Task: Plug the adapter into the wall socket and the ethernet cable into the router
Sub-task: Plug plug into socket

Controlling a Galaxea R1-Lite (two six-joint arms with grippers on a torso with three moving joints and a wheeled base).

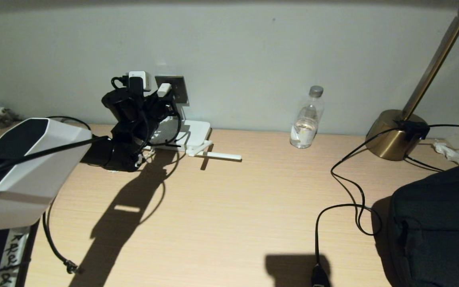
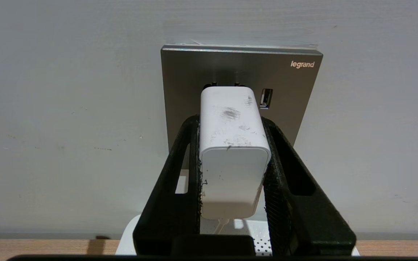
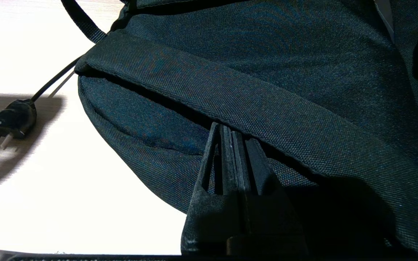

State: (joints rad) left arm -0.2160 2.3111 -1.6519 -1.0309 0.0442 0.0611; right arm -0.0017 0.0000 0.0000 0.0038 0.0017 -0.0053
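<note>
My left gripper [image 2: 230,119] is shut on the white adapter [image 2: 230,145], one finger along each long side. It holds the adapter's front end at the grey wall socket [image 2: 296,83], where a thin dark gap shows between brick and plate. In the head view this gripper [image 1: 161,97] is up at the socket [image 1: 177,85], above the white router [image 1: 195,131]. A thick black cable [image 1: 52,239], apparently the ethernet cable, curves along the table's left front; its plug is too small to make out. My right gripper [image 3: 230,130] is shut on nothing, beside a dark bag.
A water bottle [image 1: 307,119] stands by the wall. At the right is a brass lamp [image 1: 397,135]; its thin black cord runs to a plug [image 3: 11,121] on the table. The dark bag [image 1: 440,227] fills the front right corner. A router antenna [image 1: 217,155] lies flat.
</note>
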